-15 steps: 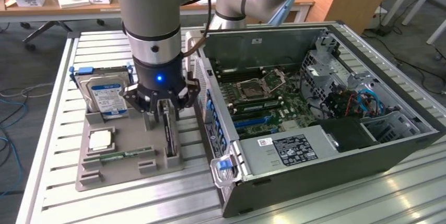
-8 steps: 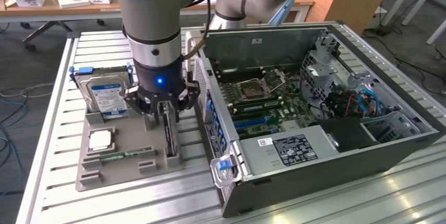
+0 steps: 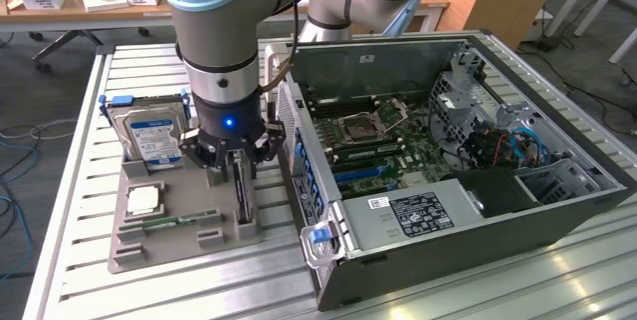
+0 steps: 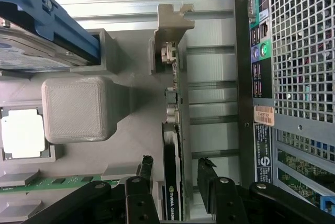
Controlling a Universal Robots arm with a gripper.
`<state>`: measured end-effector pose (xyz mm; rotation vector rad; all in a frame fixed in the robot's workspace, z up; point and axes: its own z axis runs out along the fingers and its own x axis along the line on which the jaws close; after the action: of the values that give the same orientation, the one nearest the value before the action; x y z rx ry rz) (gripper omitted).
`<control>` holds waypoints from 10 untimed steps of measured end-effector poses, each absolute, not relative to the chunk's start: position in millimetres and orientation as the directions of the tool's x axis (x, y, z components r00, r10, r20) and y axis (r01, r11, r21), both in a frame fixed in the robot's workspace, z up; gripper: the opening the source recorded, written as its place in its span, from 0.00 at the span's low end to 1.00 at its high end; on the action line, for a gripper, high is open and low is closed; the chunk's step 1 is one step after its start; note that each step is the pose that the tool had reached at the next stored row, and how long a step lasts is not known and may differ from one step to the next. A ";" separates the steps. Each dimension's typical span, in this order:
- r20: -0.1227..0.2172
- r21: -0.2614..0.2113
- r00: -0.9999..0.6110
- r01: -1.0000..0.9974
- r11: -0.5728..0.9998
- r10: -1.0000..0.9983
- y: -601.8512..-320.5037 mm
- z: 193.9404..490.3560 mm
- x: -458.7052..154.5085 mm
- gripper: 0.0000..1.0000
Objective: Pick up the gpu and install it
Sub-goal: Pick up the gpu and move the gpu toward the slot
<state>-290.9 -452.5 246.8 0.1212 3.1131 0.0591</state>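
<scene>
Wrist view cuts off the gpu (image 4: 171, 182) standing between spread jaws.

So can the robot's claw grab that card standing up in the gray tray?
Probably yes. The gripper sits right over the gpu, its open fingers on either side of the card's top edge, with nothing in the way.

The gripper (image 3: 236, 160) is held over the graphics card (image 3: 243, 197), jaws spread either side. The card is stood on edge in a grey tray (image 3: 159, 253), at the exterior view's left of the computer case (image 3: 468, 253).
</scene>
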 end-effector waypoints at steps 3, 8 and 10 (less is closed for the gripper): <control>-0.024 0.039 -0.997 0.077 0.996 0.078 -452.5 246.0 -290.9 0.47; -0.024 0.039 -0.997 0.077 0.996 0.078 -452.5 241.5 -290.9 0.47; -0.024 0.040 -0.997 0.077 0.996 0.078 -452.5 241.3 -291.0 0.47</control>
<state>-291.0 -452.5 241.3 0.1212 3.1130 0.0601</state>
